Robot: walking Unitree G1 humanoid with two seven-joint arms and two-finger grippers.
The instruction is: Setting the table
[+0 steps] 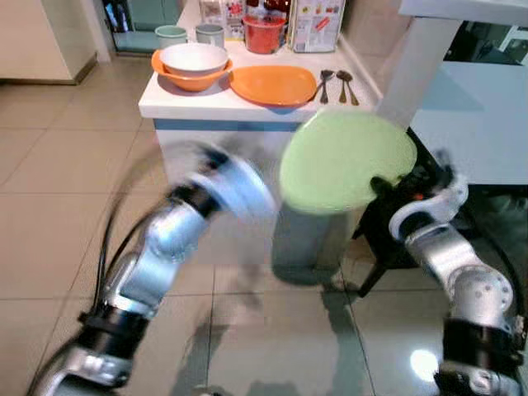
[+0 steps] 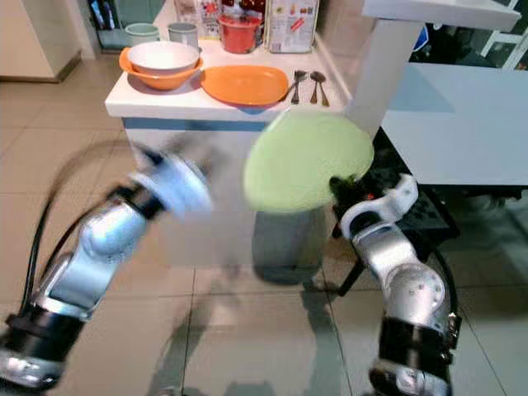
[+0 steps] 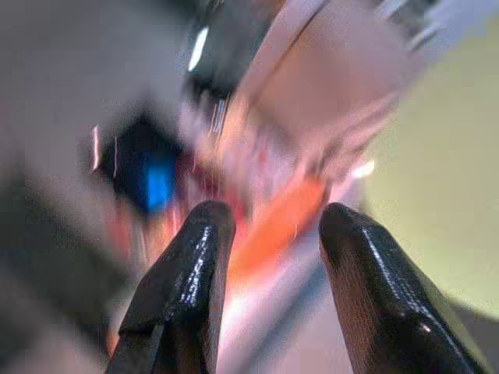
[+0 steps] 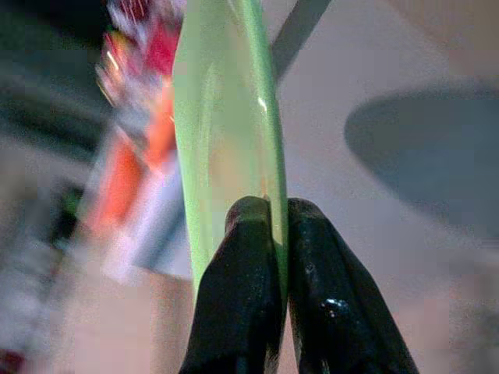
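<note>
My right gripper (image 1: pixel 381 186) is shut on the rim of a pale green plate (image 1: pixel 346 161), held up in the air in front of the white counter (image 1: pixel 177 103); the plate (image 4: pixel 226 132) stands edge-on between the black fingers (image 4: pixel 242 296). On the counter lie an orange plate (image 1: pixel 273 84), a white bowl (image 1: pixel 194 58) stacked in an orange bowl (image 1: pixel 175 76), and two spoons (image 1: pixel 337 85). My left arm is raised and blurred before the counter's front. Its gripper (image 3: pixel 269 234) is open with nothing between the fingers.
Two pale cups (image 1: pixel 190 35), a red container (image 1: pixel 264 33) and a carton (image 1: pixel 316 23) stand at the counter's back. A white table (image 1: pixel 470 124) lies to the right, with a dark chair (image 1: pixel 396 239) beside my right arm. Tiled floor (image 1: pixel 58 190) spreads left.
</note>
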